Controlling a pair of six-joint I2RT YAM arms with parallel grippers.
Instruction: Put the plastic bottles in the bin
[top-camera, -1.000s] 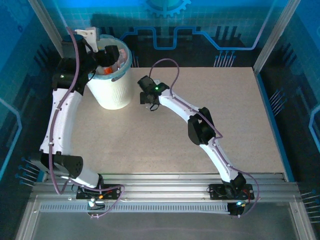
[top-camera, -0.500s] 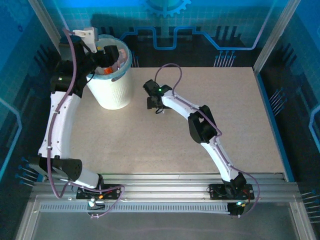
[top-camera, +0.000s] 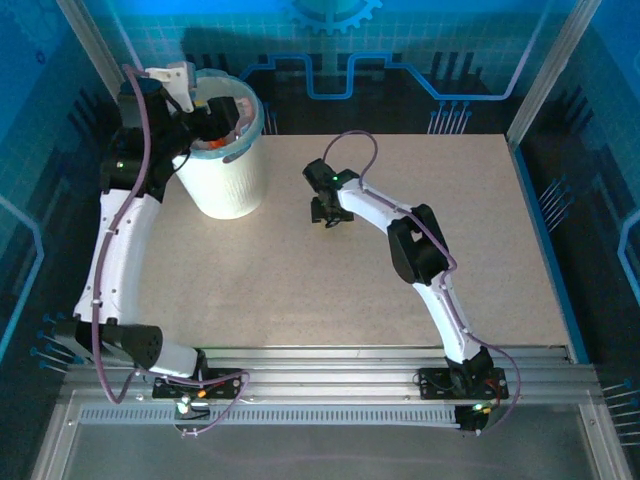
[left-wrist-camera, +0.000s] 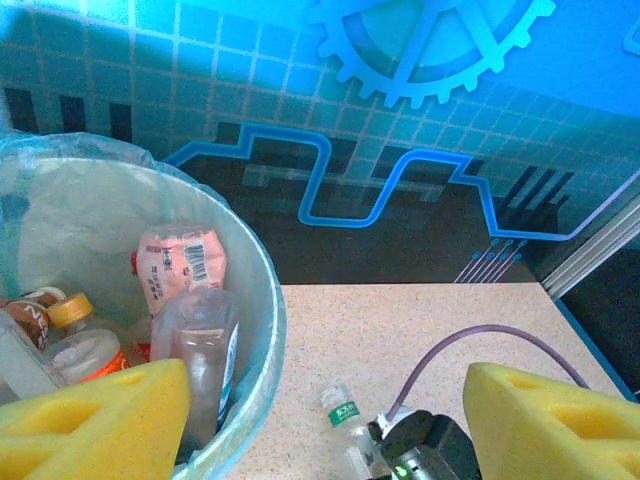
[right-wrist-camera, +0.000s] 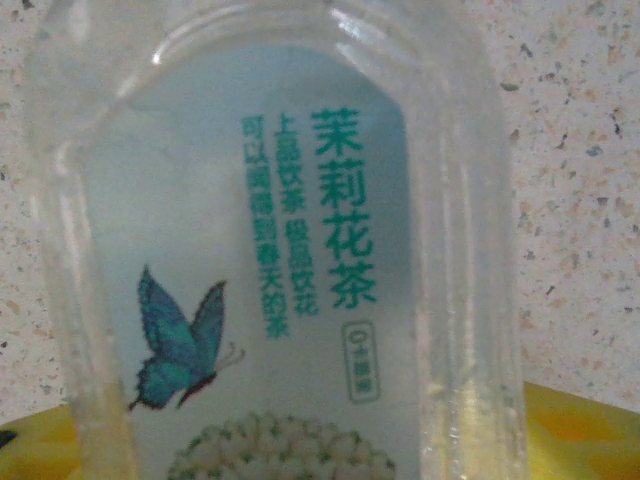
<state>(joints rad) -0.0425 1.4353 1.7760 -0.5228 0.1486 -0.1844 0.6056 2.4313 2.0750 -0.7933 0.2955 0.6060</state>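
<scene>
The right gripper (top-camera: 330, 212) is lowered onto the speckled table (top-camera: 450, 200), placed to take the one clear bottle (right-wrist-camera: 270, 250) lying to the right of the bin (top-camera: 225, 185) and apart from it. A yellow foam pad (right-wrist-camera: 590, 420) shows on each side of the bottle. It cannot be told whether the jaws have clamped it.

The left gripper (top-camera: 210, 118) hovers over the bin mouth with its pads (left-wrist-camera: 95, 415) spread and nothing between them.

The bottle is thin, glossy plastic with a butterfly label. The round white bin has a crinkled blue liner and holds several bottles (left-wrist-camera: 195, 340).
</scene>
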